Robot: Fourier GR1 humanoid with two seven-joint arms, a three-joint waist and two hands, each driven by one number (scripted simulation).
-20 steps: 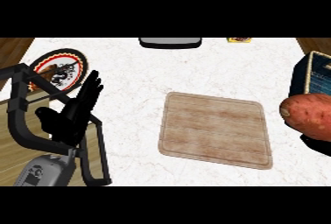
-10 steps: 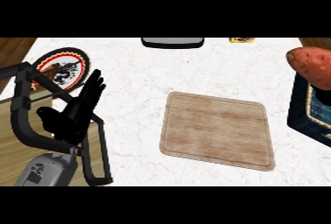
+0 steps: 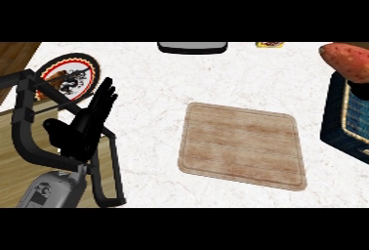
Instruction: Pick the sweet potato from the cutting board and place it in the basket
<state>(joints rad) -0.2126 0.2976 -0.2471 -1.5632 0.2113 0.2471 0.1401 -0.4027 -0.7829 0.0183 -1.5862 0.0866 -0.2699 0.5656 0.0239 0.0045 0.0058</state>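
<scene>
One sweet potato (image 3: 349,61) at your right edge above the basket (image 3: 347,117), cutting board (image 3: 241,145) bare mid-tabletop (image 3: 216,78), left hand (image 3: 83,124) resting, fingers straight, right hand unseen.

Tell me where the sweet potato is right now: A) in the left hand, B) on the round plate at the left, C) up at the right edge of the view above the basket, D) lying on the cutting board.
C: the sweet potato shows at the view's right edge, just above the dark basket, while the cutting board lies bare.
</scene>
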